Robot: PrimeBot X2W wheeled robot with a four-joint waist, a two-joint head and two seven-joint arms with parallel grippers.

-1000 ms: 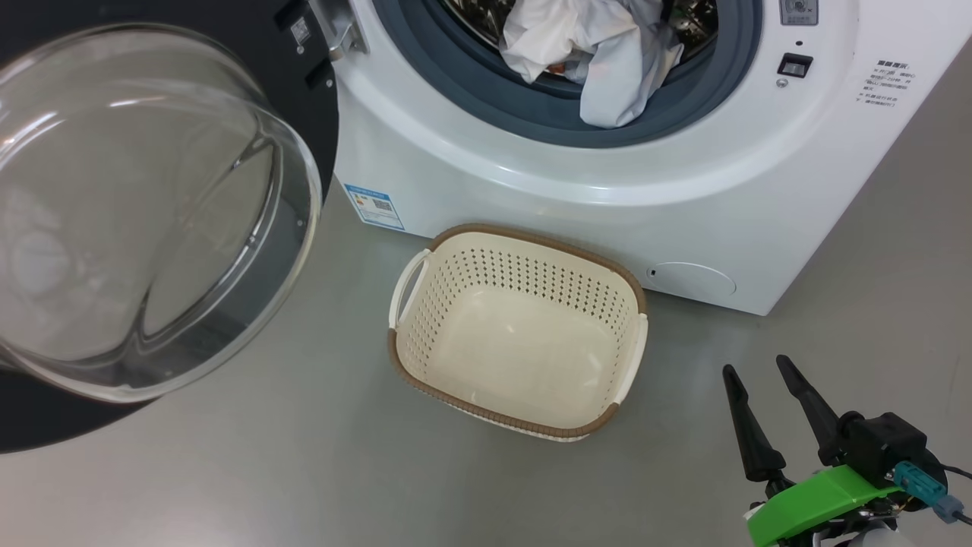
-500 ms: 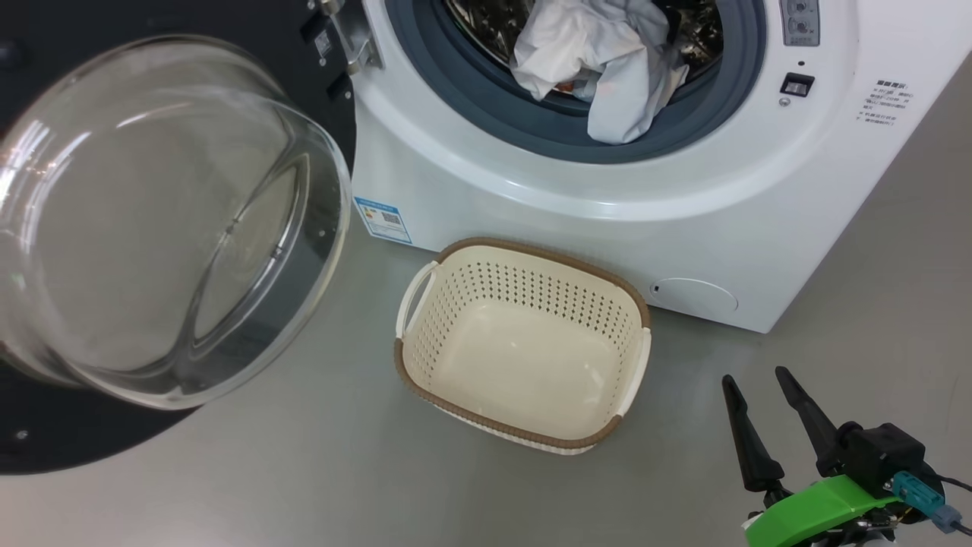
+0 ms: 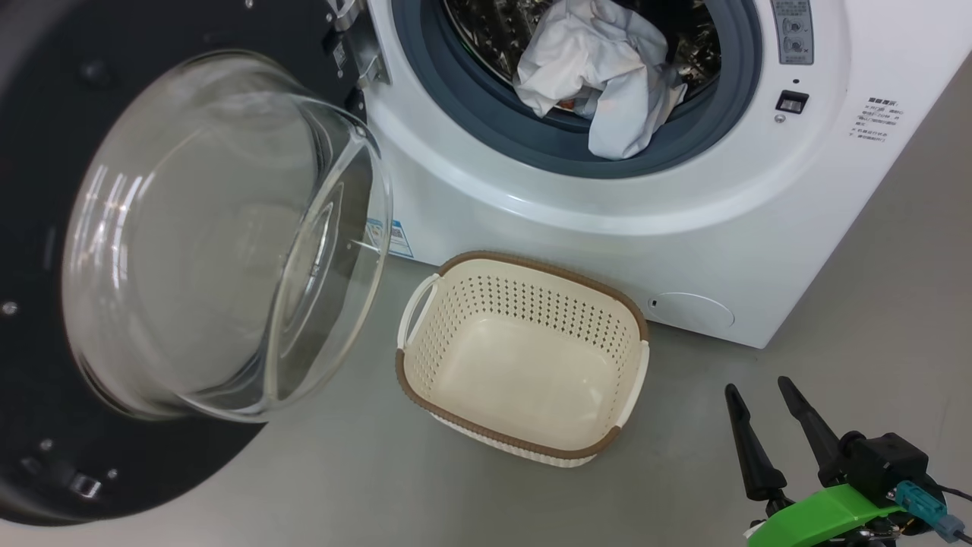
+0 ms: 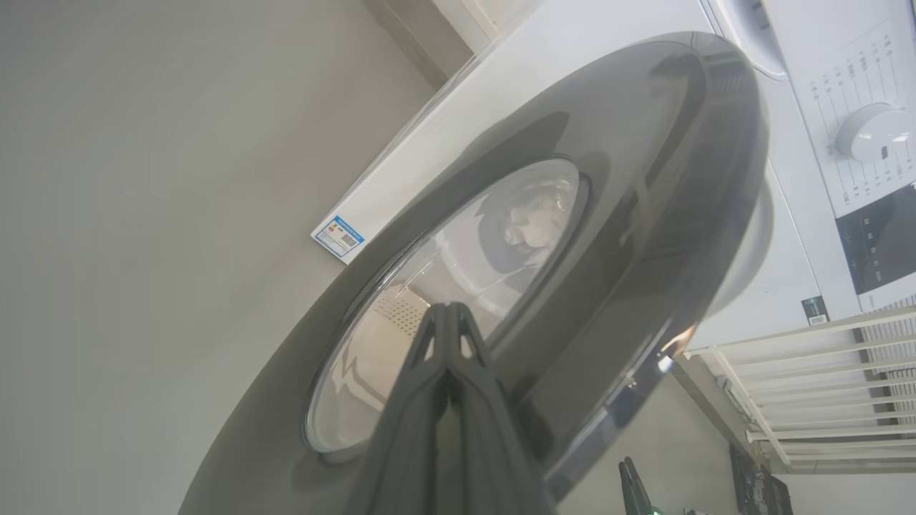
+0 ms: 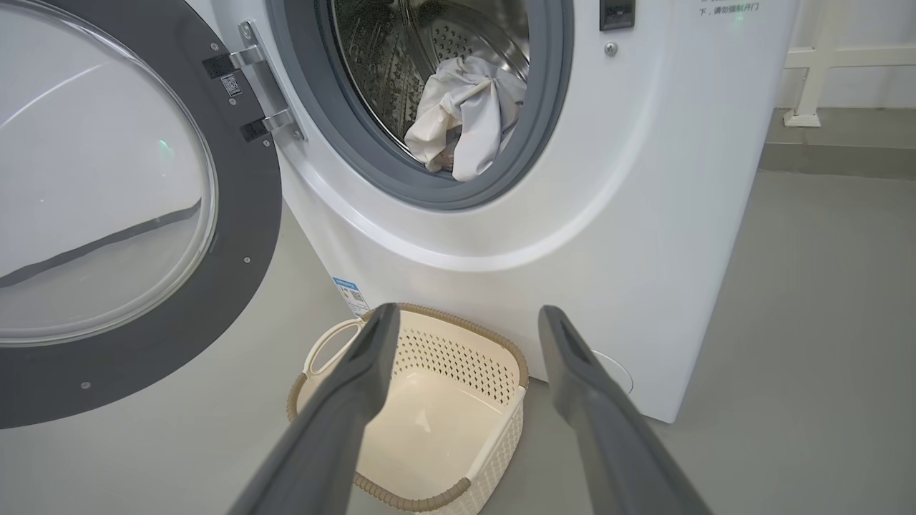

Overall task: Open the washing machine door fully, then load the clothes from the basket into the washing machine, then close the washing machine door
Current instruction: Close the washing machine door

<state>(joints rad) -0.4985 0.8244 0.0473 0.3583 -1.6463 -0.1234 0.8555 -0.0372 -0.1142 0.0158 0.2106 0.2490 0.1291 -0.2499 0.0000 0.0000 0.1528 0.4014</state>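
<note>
**Head view.** The washing machine door [image 3: 213, 243], at 9 o'clock, has swung toward the washing machine [image 3: 683, 228]. Its glass bowl now overlaps the blue label [image 3: 400, 241], which it stood clear of a second ago. The basket [image 3: 524, 262], at 6 o'clock, is empty. The clothes [image 3: 600, 68] lie in the drum at 12 o'clock, with one pale fold draped over the gasket [image 3: 456, 99]. The right gripper [image 3: 756, 384], at 5 o'clock, has its fingers spread and empty.

**Left wrist view.** The left gripper [image 4: 447, 309] has its fingers pressed together, holding nothing, with the tips at the door's outer face.

**Right wrist view.** The layout is the same.

**Assessment.** Loading appears complete and closing is under way. The draped fold may get pinched.
</note>
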